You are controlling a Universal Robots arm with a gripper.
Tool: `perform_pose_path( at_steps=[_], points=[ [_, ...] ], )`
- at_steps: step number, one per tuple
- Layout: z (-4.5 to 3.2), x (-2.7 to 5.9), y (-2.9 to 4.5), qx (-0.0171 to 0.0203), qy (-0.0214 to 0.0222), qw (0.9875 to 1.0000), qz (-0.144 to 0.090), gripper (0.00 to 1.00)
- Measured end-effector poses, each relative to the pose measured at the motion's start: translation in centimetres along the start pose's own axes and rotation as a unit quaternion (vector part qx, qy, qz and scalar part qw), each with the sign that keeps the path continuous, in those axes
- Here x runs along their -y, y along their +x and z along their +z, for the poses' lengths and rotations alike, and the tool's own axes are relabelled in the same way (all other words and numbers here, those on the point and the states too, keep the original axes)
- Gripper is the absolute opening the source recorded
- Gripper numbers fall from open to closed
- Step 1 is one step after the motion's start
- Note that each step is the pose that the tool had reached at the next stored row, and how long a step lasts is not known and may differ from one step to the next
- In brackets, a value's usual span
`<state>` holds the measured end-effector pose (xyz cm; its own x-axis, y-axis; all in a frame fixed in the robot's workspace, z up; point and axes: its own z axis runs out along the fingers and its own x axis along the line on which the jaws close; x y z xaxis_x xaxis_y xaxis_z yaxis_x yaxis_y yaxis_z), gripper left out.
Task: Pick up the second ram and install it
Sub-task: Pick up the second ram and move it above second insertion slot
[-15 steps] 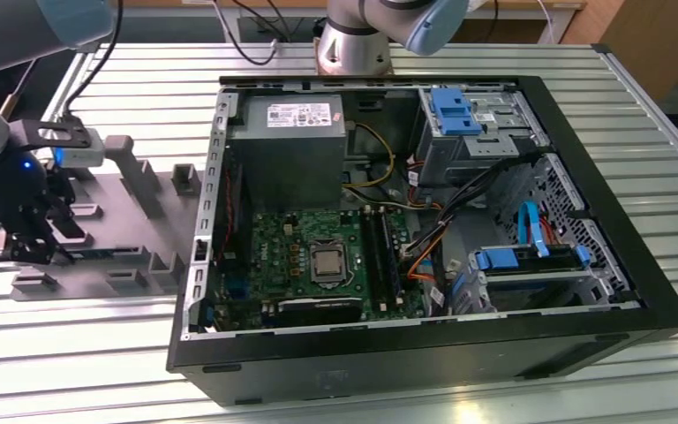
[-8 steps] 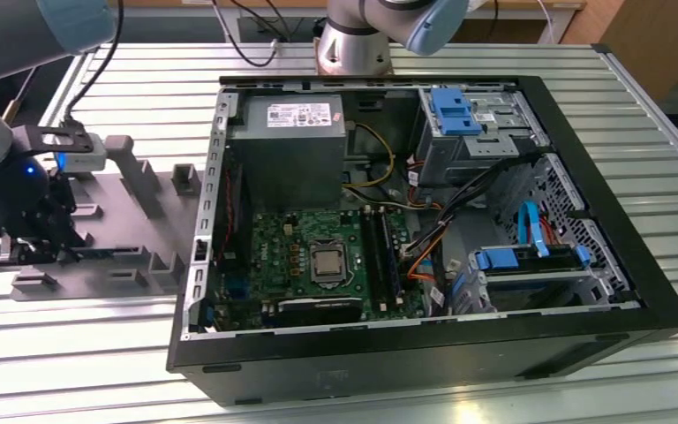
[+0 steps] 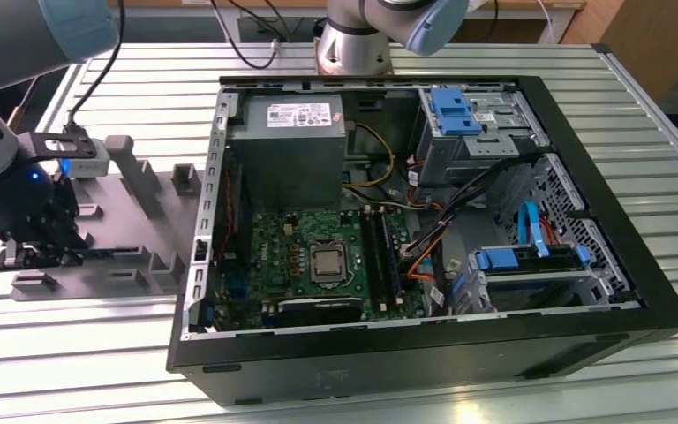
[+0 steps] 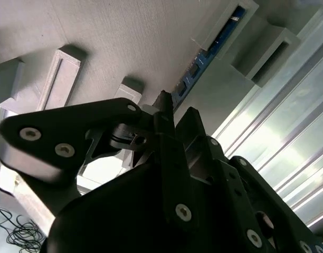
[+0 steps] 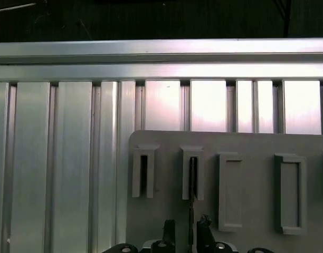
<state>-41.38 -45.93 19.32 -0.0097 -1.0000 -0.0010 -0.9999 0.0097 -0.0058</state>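
Note:
The second ram (image 5: 193,176) stands on edge in a slot of the grey tray (image 5: 314,158), a thin dark strip in the first wrist view. The second wrist view shows it as a dark blue-green board (image 4: 202,59) running between the tray's pegs (image 4: 124,42). My gripper (image 5: 187,224) is open, with a black finger on each side of the stick's near end and a small gap on both sides. In the exterior view the gripper (image 3: 35,256) is down at the tray (image 3: 127,256) on that view's left, covering the stick.
An open computer case (image 3: 433,353) lies in the middle of the slatted metal table (image 3: 80,353). Inside are the green motherboard (image 3: 304,247), long black memory slots (image 3: 380,252), a grey power supply (image 3: 286,146) and blue drive brackets. Another arm's base (image 3: 357,44) stands behind it.

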Motion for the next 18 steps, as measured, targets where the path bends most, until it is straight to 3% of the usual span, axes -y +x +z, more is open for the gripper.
perform_pose_path(
  at_steps=[6,18],
  points=[
    [0.13,0.00,-0.01,0.0054,0.0000,1.0000,0.000,0.30],
    [0.38,-0.07,-0.07,0.0056,-0.0011,1.0000,0.007,0.30]
  ],
)
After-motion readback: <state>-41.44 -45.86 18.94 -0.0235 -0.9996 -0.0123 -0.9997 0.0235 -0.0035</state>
